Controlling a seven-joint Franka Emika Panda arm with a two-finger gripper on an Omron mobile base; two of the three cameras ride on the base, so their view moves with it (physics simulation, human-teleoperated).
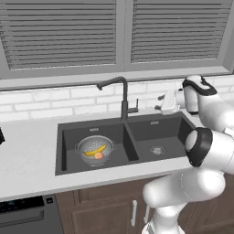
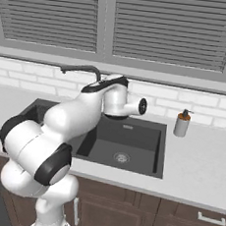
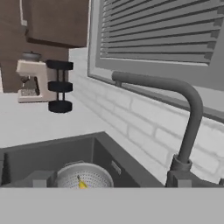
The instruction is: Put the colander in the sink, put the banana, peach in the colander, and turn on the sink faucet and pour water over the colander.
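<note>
Colander (image 1: 95,151) with banana (image 1: 95,149), peach (image 1: 98,155) in left basin; gripper (image 1: 161,104) spread, well right.

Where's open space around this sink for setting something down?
The right basin is bare except for its drain. Counter left of the sink holds a coffee machine. The left basin is crowded: the colander holds the banana and peach. The soap dispenser stands right of the sink.

Flat, even rendered light, no glare. Soft shadows inside the dark grey double-basin sink (image 1: 137,137). All views slightly soft, low-res; no edge distortion.
</note>
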